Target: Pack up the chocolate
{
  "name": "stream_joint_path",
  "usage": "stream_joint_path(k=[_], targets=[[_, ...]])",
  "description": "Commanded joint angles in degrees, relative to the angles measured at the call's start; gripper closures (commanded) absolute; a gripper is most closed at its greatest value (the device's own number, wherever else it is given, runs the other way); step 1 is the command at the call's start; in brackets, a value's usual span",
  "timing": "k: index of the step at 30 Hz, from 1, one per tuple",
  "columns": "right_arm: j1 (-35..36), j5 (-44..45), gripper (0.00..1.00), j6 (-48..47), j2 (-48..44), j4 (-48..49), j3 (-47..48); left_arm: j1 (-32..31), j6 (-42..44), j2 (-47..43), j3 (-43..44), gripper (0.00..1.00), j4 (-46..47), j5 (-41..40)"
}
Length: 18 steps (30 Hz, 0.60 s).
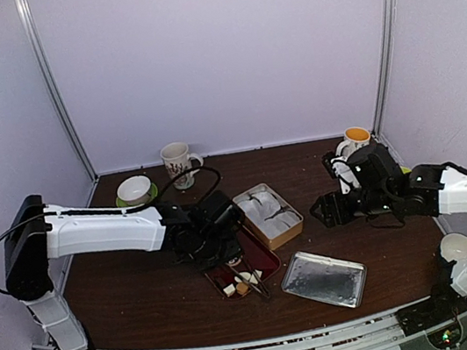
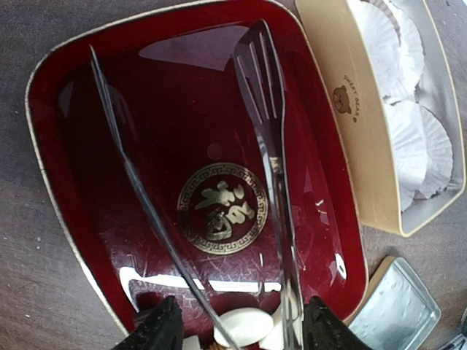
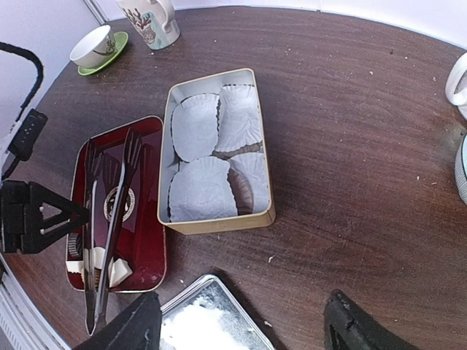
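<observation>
Small, light, easily crushed chocolate pieces (image 2: 243, 328) cluster at the red tray's (image 2: 182, 95) near end beneath serving tongs (image 2: 271, 146), straddled by the left gripper's (image 2: 242, 310) parted fingers, likely needing a gentle side pinch; the right gripper (image 3: 242, 310) hangs wide and empty beyond the tray's right side.

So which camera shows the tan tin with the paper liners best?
The right wrist view: the whole tan tin shows from above, paper liners plain. The left wrist view crops it at the edge; the top view shows it small.
</observation>
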Motion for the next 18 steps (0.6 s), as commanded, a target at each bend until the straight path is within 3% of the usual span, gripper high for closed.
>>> stream_joint_path(k=[1,13,18], targets=[[-0.01,1.27,0.23,-1.58,-1.72,-0.18,-0.31,-0.29,-3.62,4.22,4.38,0.42,-5.13,-1.12],[-0.05,1.54,0.23,-1.70,-3.25,0.41,-2.21,-0.20,-5.27,9.10,7.08,0.52,-7.66,-1.10],[0.01,1.67,0.23,-1.55,-3.99,0.56,-2.71,0.38,-5.27,9.38,6.90,0.66,-7.82,-1.30]])
